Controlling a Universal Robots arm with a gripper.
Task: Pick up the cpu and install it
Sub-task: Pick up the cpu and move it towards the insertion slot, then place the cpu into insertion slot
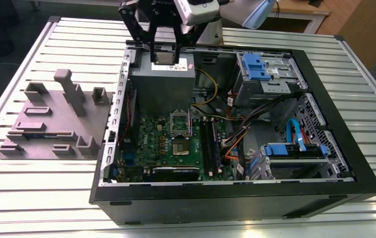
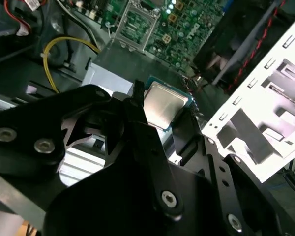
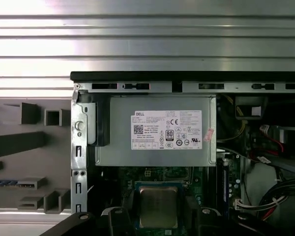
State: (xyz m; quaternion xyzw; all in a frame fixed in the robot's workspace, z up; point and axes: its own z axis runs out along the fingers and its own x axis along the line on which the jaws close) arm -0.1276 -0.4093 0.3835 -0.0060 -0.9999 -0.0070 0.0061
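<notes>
Our gripper [image 1: 164, 55] holds the cpu [image 1: 164, 52] tight between its two black fingers. In the exterior view we see it over the far end of the open computer case [image 1: 241, 203], right above the grey power box [image 1: 162, 82]. The case lies on its side in the middle of the ridged metal surface [image 1: 42, 198]. Inside the case is a green board [image 1: 151, 139] with a dark square socket [image 1: 180, 123], well apart from the cpu. A blue holder [image 1: 254, 67] sits in the case toward the surface's far edge. A grey-mauve block [image 1: 52, 121] with tall posts stands just beside the case, toward the surface's edge on the exterior view's left.

In the second wrist view we look along the gripper [image 2: 164, 112]. The cpu [image 2: 163, 105] has a shiny pale top and a thin dark rim. One black finger [image 2: 135, 105] presses on one side of it, and the other finger presses on the other side. Past the cpu we see the power box [image 2: 120, 64], then the green board [image 2: 187, 29] and the socket [image 2: 137, 22]. A yellow cable [image 2: 51, 54] curls beside the box.

In the first wrist view the cpu [image 3: 158, 206] sits flat in the gripper [image 3: 160, 219], with its shiny side facing us. Past it is the power box [image 3: 118, 128] with a white label [image 3: 167, 130]. Then come the black wall of the case [image 3: 187, 76] and the ridges of the surface [image 3: 147, 39]. The block [image 3: 39, 162] is beside the case.
</notes>
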